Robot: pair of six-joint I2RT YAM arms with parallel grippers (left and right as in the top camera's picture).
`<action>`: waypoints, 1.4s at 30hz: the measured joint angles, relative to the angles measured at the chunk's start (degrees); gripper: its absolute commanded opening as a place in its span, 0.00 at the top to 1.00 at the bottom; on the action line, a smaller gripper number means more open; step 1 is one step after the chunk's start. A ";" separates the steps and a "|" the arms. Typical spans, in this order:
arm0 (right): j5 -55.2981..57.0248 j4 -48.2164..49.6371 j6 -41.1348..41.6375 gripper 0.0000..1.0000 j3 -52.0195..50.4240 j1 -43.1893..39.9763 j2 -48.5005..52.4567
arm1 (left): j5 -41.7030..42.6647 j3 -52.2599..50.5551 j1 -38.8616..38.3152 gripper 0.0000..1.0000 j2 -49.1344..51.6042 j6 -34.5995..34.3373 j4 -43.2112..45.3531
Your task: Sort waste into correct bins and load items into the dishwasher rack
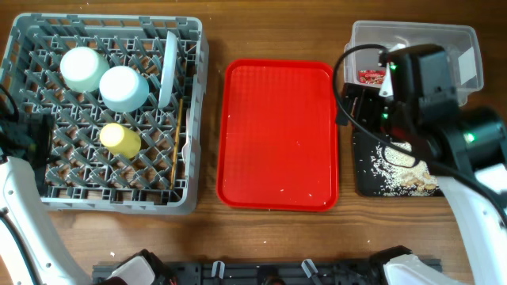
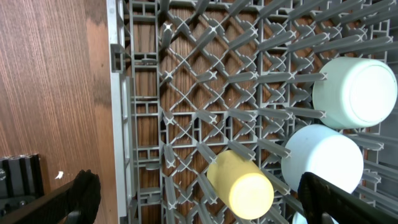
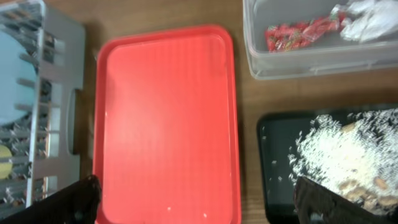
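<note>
The grey dishwasher rack at the left holds a pale green bowl, a pale blue bowl, a yellow cup, an upright plate and chopsticks. My left gripper hangs open over the rack's near-left part, left of the yellow cup. At the right, the clear tub holds the red wrapper and white tissue. Rice scraps lie in the black tray. My right gripper is open and empty, spanning from the red tray to the black tray.
A large flat red tray lies between rack and bins, with a few specks on it. The right arm covers part of the clear tub and black tray in the overhead view. Bare wooden table shows left of the rack.
</note>
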 measured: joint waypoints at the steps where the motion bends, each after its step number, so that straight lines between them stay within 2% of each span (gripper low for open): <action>1: 0.46 4.13 -1.27 0.00 -1.66 0.00 -2.32 | 0.02 0.00 0.00 0.00 0.00 -0.02 -0.02; 3: 0.81 10.93 -3.74 0.00 -6.25 0.02 -7.08 | 0.02 0.00 0.00 0.00 0.00 -0.02 -0.04; 7: 1.18 28.92 -6.80 0.00 -24.39 0.02 -18.99 | 0.00 0.00 0.00 0.00 0.00 0.00 -0.02; 12: 1.33 45.66 -7.45 0.00 -45.66 0.02 -30.23 | 0.39 0.00 0.00 0.00 0.00 -0.02 0.00; 17: 1.44 59.43 -9.42 0.00 -65.11 0.02 -45.18 | 0.46 0.00 0.00 0.00 0.00 -0.02 -0.02; 21: 1.44 65.53 -11.34 0.00 -74.64 0.02 -54.58 | 0.44 0.00 0.00 0.00 0.00 -0.02 0.00; 25: 1.44 68.43 -11.96 0.00 -80.21 0.00 -61.24 | 0.42 0.00 0.00 0.00 0.00 -0.02 -0.02; 34: 1.46 79.52 -13.22 0.00 -86.90 -0.39 -61.64 | 0.44 0.00 0.00 0.00 0.00 -0.02 -0.02; 39: 1.44 79.87 -14.71 0.00 -88.37 -0.76 -61.64 | 0.44 0.00 0.00 0.00 0.00 -0.02 -0.02; 42: -1.36 76.87 -18.45 0.00 -88.39 -0.81 -61.64 | 0.44 0.00 0.00 0.00 0.00 -0.02 -0.02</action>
